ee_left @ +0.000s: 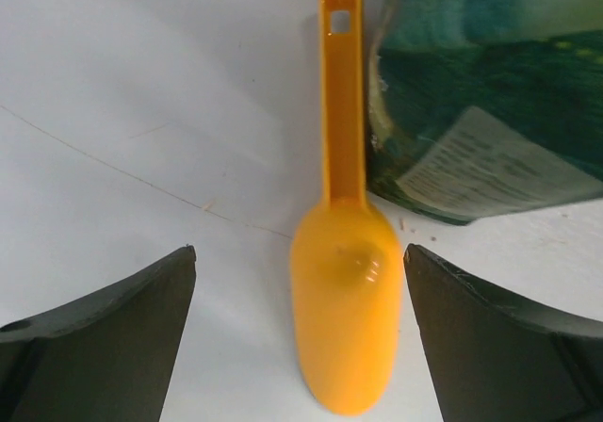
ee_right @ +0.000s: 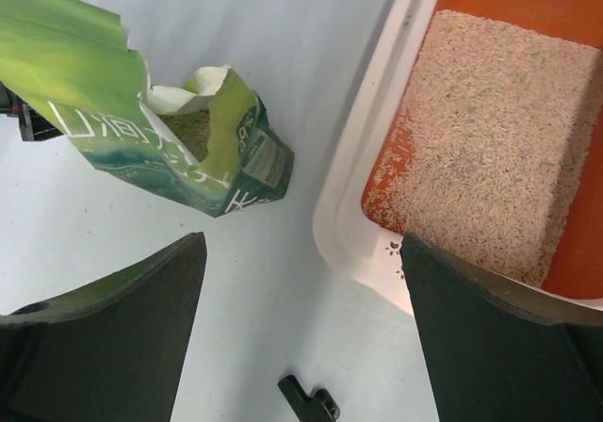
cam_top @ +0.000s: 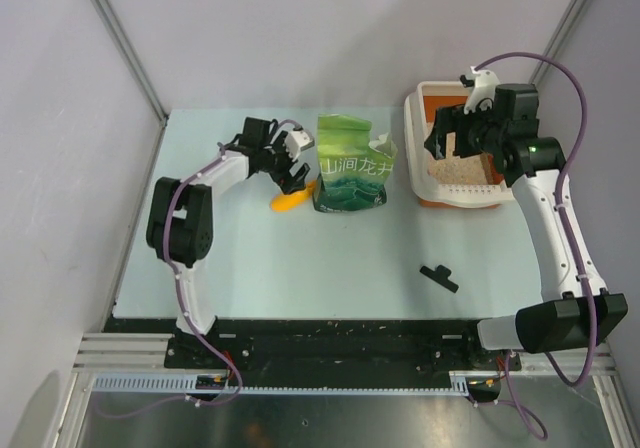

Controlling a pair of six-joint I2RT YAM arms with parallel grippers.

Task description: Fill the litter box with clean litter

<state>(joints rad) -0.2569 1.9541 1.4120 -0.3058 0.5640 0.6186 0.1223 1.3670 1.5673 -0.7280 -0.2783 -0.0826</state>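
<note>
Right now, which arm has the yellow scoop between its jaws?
The left arm: its open jaws flank the scoop; the right arm is by the litter box.

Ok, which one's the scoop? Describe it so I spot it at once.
Find the green bag standing in the middle. Just left of it, under the open left hand, lies the scoop. It is the only yellow thing in view: long handle, rounded bowl.

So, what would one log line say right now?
left pincer open, straddling yellow scoop | right pincer open, empty, by litter box | litter covers part of box floor | green bag open
</note>
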